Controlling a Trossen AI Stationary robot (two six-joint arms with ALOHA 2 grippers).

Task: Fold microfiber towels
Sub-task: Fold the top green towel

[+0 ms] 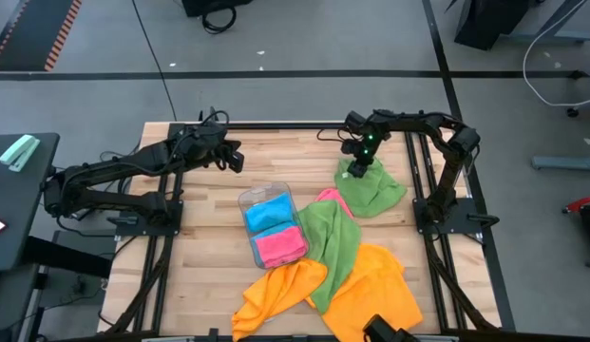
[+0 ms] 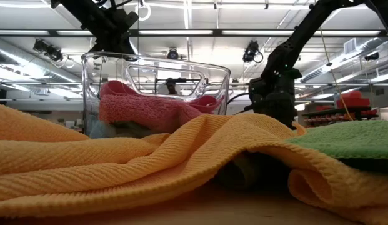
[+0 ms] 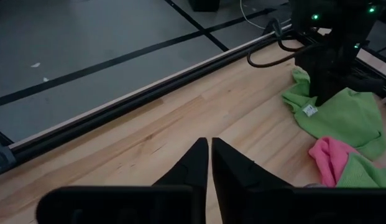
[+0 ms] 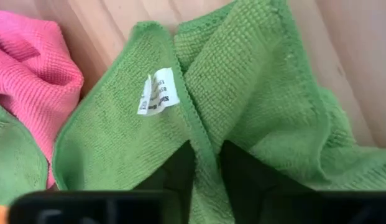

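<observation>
The green towel [image 1: 371, 188] lies crumpled at 2 o'clock on the bench [image 1: 209, 209], soft, light and floppy, so a hem corner is the best hold, and the right gripper [image 4: 205, 168] is closing its jaws on a raised fold, while the left gripper [image 3: 209, 165] hovers at 10 o'clock, jaws together.

Towels [image 4: 255, 93] were soft ribbed microfiber cloth with a matt nap and stitched hems, green one carried a white printed fabric tag [image 4: 156, 93], surface [image 1: 209, 218] was pale smooth wood planks, tray [image 2: 156, 87] was clear glossy plastic, end effector [image 3: 208, 171] fingers were matt black.
</observation>
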